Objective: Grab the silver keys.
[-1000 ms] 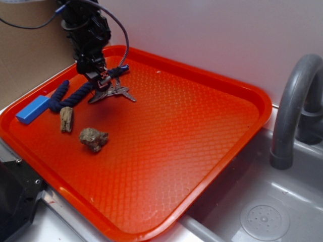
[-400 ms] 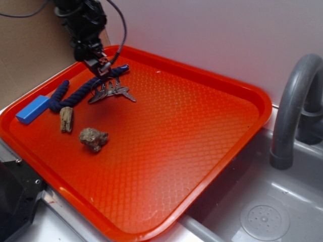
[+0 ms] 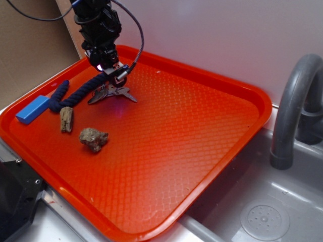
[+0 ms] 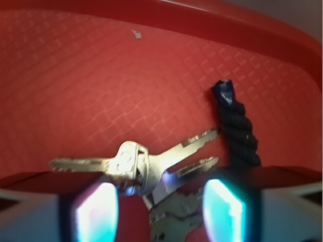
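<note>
The silver keys (image 3: 112,93) lie flat on the orange tray (image 3: 202,131) near its far left corner, beside the end of the dark blue rope (image 3: 75,93). My gripper (image 3: 116,73) hangs just above and behind the keys, open and empty. In the wrist view the keys (image 4: 151,171) fan out between my two glowing fingers (image 4: 96,212), with the gripper (image 4: 159,214) open around them. The rope's end (image 4: 237,131) lies just right of the keys.
A blue block (image 3: 32,109), a piece of wood (image 3: 66,119) and a brown rock (image 3: 93,138) lie on the tray's left side. A grey faucet (image 3: 292,111) and sink (image 3: 262,217) are to the right. A wall stands behind.
My gripper shifted a little to the right. The keys have stayed in place on the tray.
</note>
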`<state>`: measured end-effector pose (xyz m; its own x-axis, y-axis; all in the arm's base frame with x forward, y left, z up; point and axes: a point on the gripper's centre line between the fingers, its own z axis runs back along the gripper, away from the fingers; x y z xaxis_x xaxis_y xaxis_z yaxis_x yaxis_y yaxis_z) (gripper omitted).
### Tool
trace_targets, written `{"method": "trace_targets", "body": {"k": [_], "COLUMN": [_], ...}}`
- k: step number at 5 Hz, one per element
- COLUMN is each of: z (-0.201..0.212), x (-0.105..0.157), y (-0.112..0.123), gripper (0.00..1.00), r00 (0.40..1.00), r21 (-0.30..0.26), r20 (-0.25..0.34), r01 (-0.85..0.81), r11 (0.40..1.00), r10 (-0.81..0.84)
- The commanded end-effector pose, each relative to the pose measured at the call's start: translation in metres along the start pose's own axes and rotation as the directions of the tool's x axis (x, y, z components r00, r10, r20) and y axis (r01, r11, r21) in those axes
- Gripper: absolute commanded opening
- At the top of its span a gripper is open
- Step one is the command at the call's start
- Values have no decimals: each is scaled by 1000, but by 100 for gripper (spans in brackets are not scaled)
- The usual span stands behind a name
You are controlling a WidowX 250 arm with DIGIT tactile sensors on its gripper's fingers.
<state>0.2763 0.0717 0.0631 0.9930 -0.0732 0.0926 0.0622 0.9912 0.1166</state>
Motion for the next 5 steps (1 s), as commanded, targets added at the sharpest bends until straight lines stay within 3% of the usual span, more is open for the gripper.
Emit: {"method": "trace_targets", "body": {"k": [1, 2, 5], "z": [22, 38, 5], "x": [1, -1, -14], "y": [1, 0, -29], "gripper": [100, 100, 100], "r00": [994, 985, 995], "r21": [-25, -66, 14], "r20": [98, 157, 47], "r01": [-50, -57, 87], "r11": [998, 996, 996], "r10": [52, 67, -88]}}
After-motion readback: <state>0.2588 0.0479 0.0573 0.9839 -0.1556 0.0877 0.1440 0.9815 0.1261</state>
